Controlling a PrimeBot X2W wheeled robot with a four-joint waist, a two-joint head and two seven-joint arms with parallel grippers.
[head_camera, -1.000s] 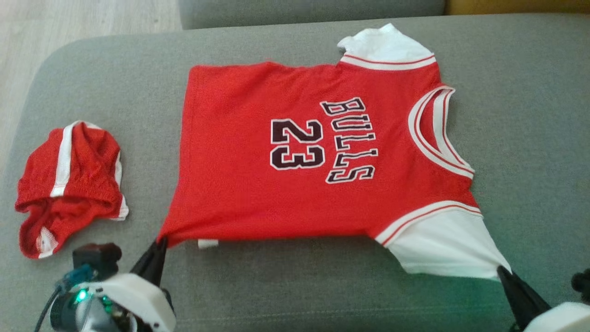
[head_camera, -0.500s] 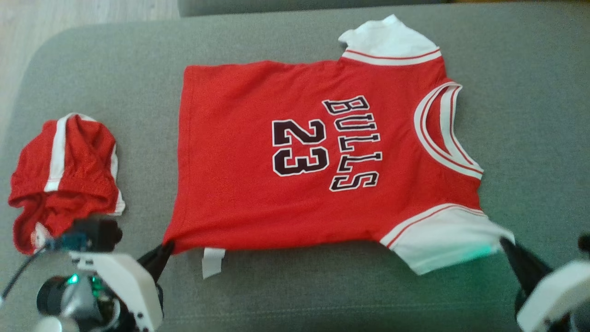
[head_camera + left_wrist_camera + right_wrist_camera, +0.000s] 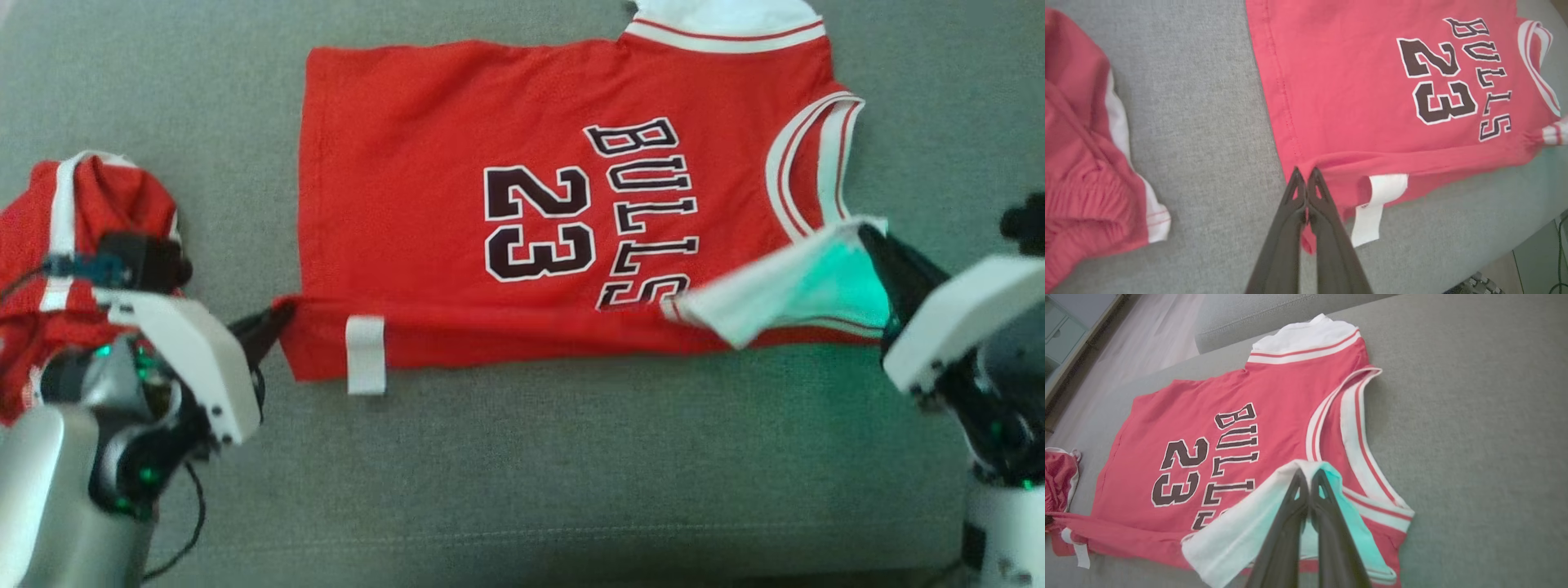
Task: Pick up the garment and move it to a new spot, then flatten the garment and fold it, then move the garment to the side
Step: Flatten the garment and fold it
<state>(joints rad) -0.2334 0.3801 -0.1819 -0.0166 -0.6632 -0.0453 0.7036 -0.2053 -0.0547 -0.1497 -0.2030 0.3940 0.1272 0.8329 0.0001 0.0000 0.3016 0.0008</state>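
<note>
The garment (image 3: 424, 188) is a red "BULLS 23" jersey with white sleeves, spread on grey upholstery. My left gripper (image 3: 277, 314) is shut on the near hem corner (image 3: 1306, 171), which is lifted and turned over the body; a white label (image 3: 365, 354) hangs below the fold. My right gripper (image 3: 867, 237) is shut on the near white sleeve (image 3: 775, 298), raised and pulled over the lettering. The left wrist view has the jersey (image 3: 1355, 81) ahead of the fingers; the right wrist view has the gripper (image 3: 1306, 475) pinching the sleeve (image 3: 1237, 539) above the red body (image 3: 1216, 412).
Crumpled red shorts (image 3: 49, 245) with white stripes lie at the far left, partly behind my left wrist, also the shorts (image 3: 1077, 163) in the left wrist view. Grey cushion (image 3: 531, 474) spreads in front. A wood floor (image 3: 1139, 339) lies beyond the cushion's far edge.
Both grippers have carried the near edge away from me: the hem corner and white sleeve now fold over the jersey body. The head camera has tilted down, shifting the picture.
</note>
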